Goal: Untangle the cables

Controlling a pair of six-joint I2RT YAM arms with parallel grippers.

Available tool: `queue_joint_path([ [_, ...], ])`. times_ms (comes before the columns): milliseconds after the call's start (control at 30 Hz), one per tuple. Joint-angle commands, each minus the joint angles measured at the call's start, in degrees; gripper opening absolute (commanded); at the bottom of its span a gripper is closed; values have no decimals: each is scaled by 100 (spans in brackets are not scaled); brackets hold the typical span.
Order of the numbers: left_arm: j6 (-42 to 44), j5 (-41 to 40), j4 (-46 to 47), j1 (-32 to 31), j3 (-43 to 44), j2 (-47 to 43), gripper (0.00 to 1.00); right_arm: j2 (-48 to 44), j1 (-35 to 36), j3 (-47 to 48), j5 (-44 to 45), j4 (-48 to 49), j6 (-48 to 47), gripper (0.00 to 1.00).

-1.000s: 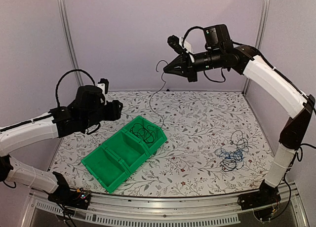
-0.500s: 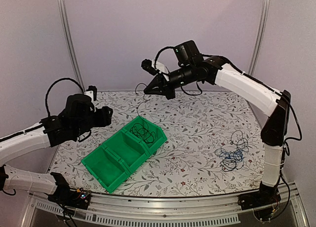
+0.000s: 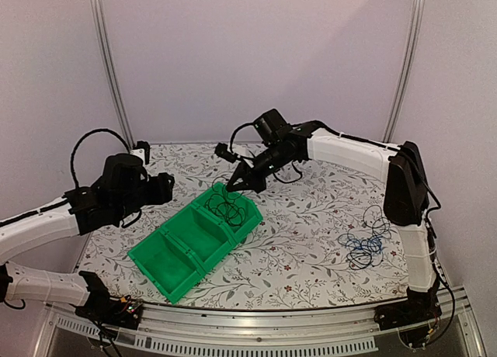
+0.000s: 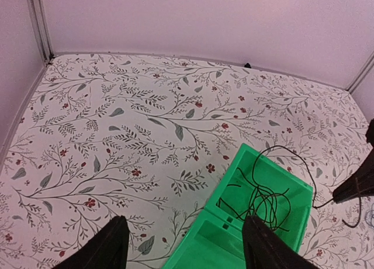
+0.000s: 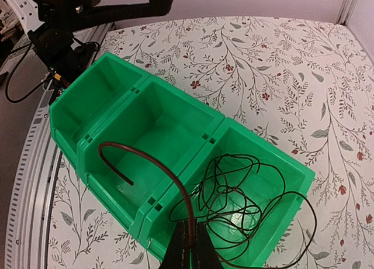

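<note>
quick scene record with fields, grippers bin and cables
green bin: three compartments in a row, on the floral table
black cable: loosely coiled in the end compartment farthest from the arm bases; the other two compartments are empty
right gripper: shut on the black cable, above that end compartment
left gripper: open, holding nothing, above the table left of the bin
cable tangle: blue and black cables mixed together, on the table near the right arm
</note>
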Motion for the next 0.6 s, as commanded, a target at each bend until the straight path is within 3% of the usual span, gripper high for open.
queue_joint_path([
  [0, -69, -29, 31, 102, -158, -141, 67, 368, 93, -79, -151, 16, 130, 0],
  [267, -144, 61, 97, 122, -256, -208, 67, 833, 174, -19, 616, 154, 413, 0],
  [567, -191, 109, 200, 139, -371, -155, 67, 918, 472, 221, 337, -63, 593, 0],
])
